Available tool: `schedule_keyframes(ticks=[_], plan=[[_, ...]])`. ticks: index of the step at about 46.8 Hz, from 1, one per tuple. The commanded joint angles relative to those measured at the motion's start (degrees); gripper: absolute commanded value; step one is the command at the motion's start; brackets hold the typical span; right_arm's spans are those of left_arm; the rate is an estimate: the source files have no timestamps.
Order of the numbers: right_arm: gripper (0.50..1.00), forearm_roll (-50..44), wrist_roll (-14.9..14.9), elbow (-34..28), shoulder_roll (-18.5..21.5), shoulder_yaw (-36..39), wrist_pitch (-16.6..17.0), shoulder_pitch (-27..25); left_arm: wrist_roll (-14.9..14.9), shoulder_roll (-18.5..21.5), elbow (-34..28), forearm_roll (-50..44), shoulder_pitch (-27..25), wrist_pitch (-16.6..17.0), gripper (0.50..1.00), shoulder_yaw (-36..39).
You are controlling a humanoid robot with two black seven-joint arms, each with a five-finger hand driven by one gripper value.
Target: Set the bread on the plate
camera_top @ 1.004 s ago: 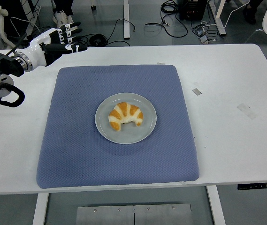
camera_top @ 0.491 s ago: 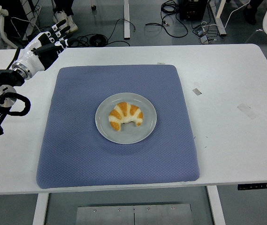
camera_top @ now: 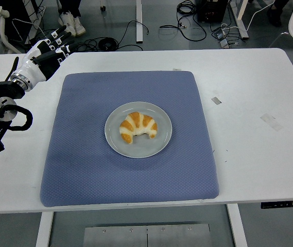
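On plate [camera_top: 159, 145]: bread [camera_top: 138, 127]. Left hand [camera_top: 47, 51] far-left, fingers extended, empty; arm cropped.

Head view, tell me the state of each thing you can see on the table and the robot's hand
Bread: lying on the plate, untouched.
Plate: flat near the middle of the blue mat, holding the bread.
Blue mat: spread flat on the white table.
Left hand: empty, fingers relaxed, over the table's far left corner, well clear of the plate.
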Motion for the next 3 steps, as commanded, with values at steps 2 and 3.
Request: schedule_keyframes(ticks=[2, 3], plan=[[1.0, 0.0, -0.1, 0.0, 0.0, 0.0, 0.0, -0.1, 0.0, -0.1, 0.0, 0.0, 0.0, 0.0, 0.981, 0.0], [1.0, 0.0, -0.1, 0.0, 0.0, 0.0, 0.0, -0.1, 0.0, 0.0, 0.0, 0.0, 0.0, 0.0, 0.981, 0.0]])
